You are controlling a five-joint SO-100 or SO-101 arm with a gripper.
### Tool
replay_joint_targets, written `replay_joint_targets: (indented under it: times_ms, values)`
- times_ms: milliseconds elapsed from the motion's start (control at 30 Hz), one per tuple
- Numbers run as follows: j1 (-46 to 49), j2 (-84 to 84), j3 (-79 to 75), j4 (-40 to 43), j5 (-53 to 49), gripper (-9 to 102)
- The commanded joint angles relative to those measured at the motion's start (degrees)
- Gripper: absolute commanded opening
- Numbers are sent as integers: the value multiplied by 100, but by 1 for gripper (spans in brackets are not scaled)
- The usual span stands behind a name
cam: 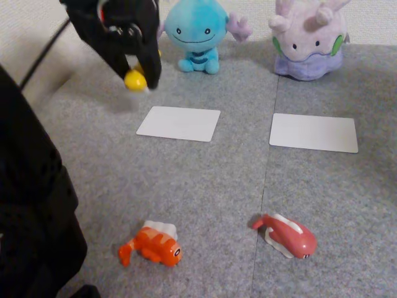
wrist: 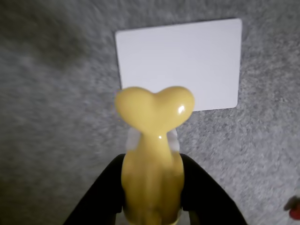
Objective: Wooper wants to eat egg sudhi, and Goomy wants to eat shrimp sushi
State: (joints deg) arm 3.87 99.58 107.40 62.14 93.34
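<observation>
My black gripper (cam: 138, 77) hangs above the carpet at the upper left of the fixed view, shut on the yellow egg sushi (cam: 134, 80). In the wrist view the egg sushi (wrist: 153, 140) fills the middle, tail fin up, pinched between my gripper (wrist: 152, 197) fingers. A white card (wrist: 180, 63) lies below and ahead of it. Wooper (cam: 197, 34) sits behind the left white card (cam: 178, 123). Goomy (cam: 308, 40) sits behind the right white card (cam: 314, 132). The orange striped shrimp sushi (cam: 153, 244) lies near the front.
A longer pinkish-red toy (cam: 286, 235) lies at the front right on the grey carpet (cam: 217, 186). A black arm part (cam: 31, 217) fills the left edge. A black cable (cam: 43, 53) runs at the upper left.
</observation>
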Motion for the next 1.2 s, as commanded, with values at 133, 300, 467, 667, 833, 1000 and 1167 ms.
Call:
replay_joint_targets:
  times_ms: [133, 300, 467, 667, 833, 1000, 1167]
  values:
    - [255, -580, -308, -571, -615, 3]
    - [782, -1099, -765, -712, -1072, 3]
    - [1143, -1907, -1591, -589, -1310, 3]
    - [1178, -2742, -2180, -308, -1248, 3]
    - [1037, -2742, -2180, -246, -1195, 2]
    - [844, -2742, -2180, -62, -1046, 2]
    - [580, -2760, -2180, -18, -817, 2]
